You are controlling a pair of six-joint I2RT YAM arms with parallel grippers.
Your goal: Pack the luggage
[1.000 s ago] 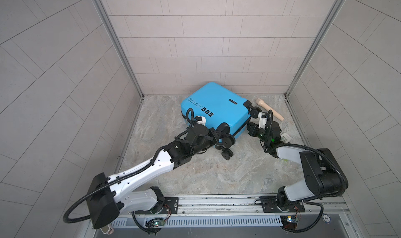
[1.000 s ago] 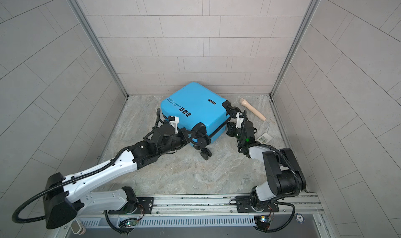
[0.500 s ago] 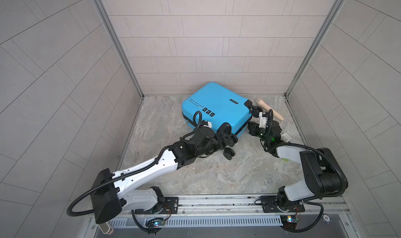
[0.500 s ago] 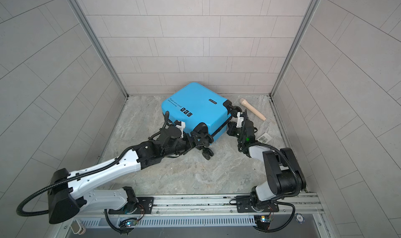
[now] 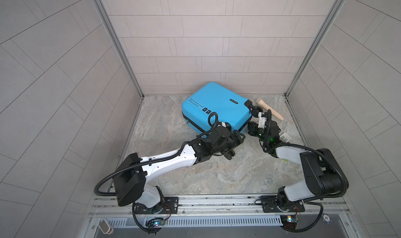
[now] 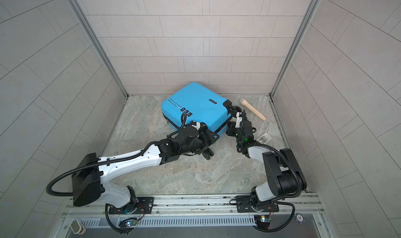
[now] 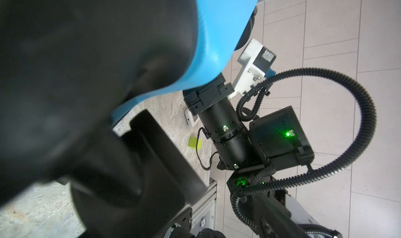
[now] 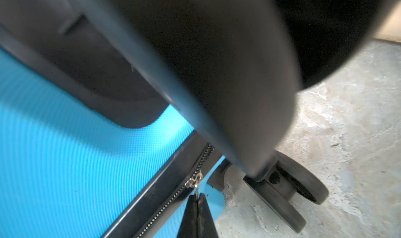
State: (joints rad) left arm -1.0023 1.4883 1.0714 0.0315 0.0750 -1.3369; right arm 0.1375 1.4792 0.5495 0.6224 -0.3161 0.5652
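"Where is the suitcase (image 5: pixel 217 106)?"

"Flat on the stone floor (image 5: pixel 195 178), toward the back wall (image 5: pixel 217 52). Its printed blue face is up and its two shells lie together. In both top views it sits a little right of the middle, with the wheeled end turned toward my arms."

"And your right gripper (image 8: pixel 197 201)?"

"Clenched. In the right wrist view my two fingertips are pinched together on the small metal zipper pull (image 8: pixel 196 183) on the suitcase's side. It is just beside a black wheel (image 8: pixel 308 182) that rests on the floor."

"The left gripper (image 5: pixel 237 143)?"

"Released. In both top views its jaws stand wide apart at the near corner of the suitcase, and I see nothing grasped between them. In the left wrist view a black suitcase wheel shows plainly with the blue corner close by. A blurred black mass fills much of the left side, and I cannot tell what it is."

"Anything else down there?"

"A pale wooden stick (image 5: pixel 270 110) lies at the back right, just beside the suitcase's far wheeled corner. A white tag (image 5: pixel 284 137) lies on the floor beside my right arm."
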